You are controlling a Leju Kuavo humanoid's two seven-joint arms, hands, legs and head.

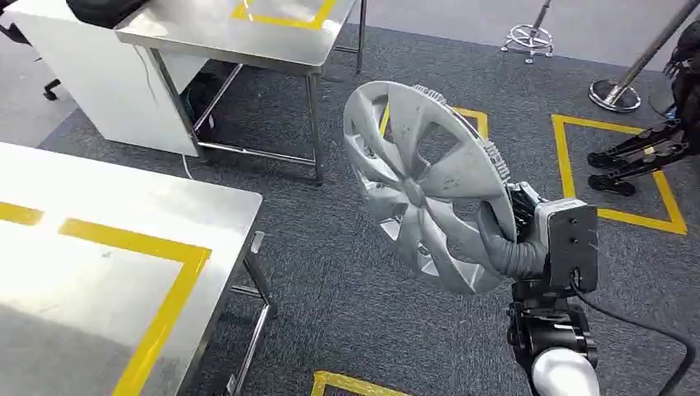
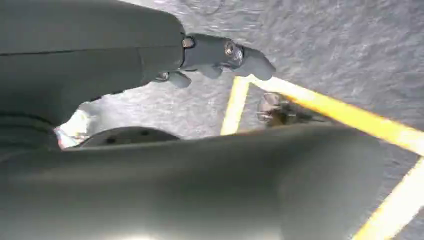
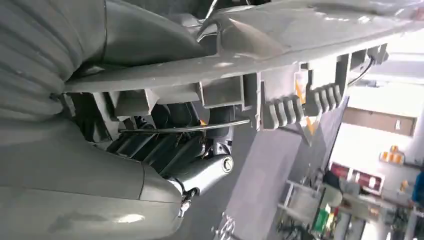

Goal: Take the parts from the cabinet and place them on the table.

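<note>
Right hand fingers are clamped on the hubcap rim, out over carpet, well off the desk. Rim-only grip, could twist loose. Left hand holds nothing, fingers apart.

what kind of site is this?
Likely a robot test workshop: steel tables and grey carpet marked with yellow tape, and a stanchion base. The right hand holds a car hubcap.

Silver forearm with a black wrist joint — boxy black camera block bolted on top. Grey ribbed cover, thick grey thumb, black cable trailing off.
</note>
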